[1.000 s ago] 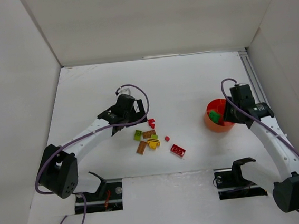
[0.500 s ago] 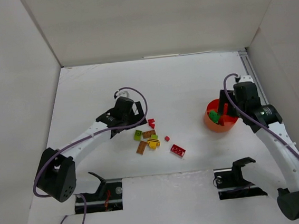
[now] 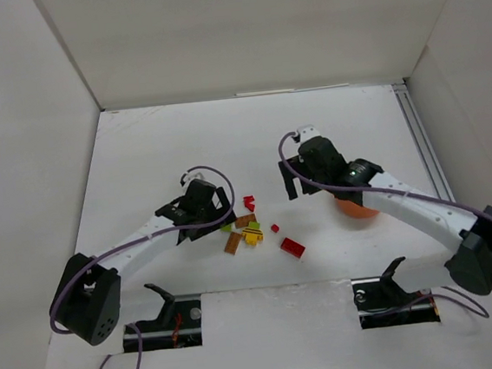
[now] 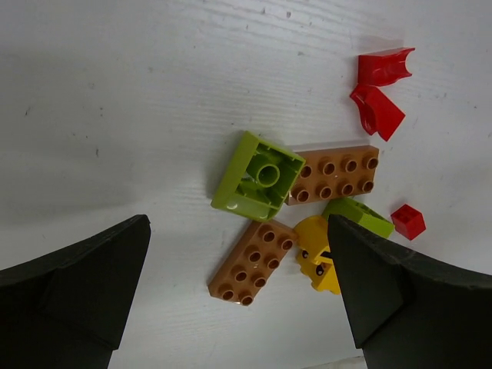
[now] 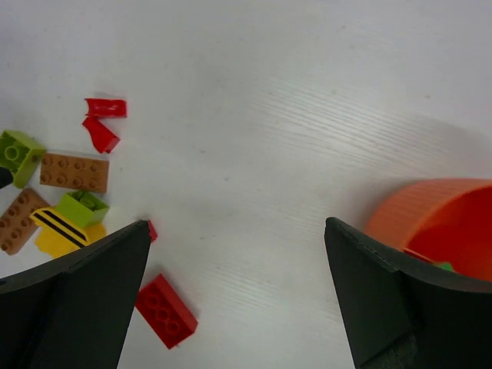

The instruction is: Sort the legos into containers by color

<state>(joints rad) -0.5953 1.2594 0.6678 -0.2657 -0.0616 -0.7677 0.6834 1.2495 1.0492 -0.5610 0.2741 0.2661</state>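
Legos (image 4: pixel 257 177) clustered, framed by wide-spread left tool (image 4: pixel 238 300), right tool (image 5: pixel 234 300) near

Bright, even, diffuse light fills the white enclosure (image 3: pixel 240 37). In the left wrist view the dark fingers (image 4: pixel 69 300) at 5 and 7 o'clock look soft, the legos (image 4: pixel 257 184) sharp. The bowl (image 5: pixel 415 211) casts a faint shadow toward 12 o'clock.

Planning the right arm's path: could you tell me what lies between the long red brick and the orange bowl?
Nothing: bare table from long red brick to orange bowl, per the right wrist view.
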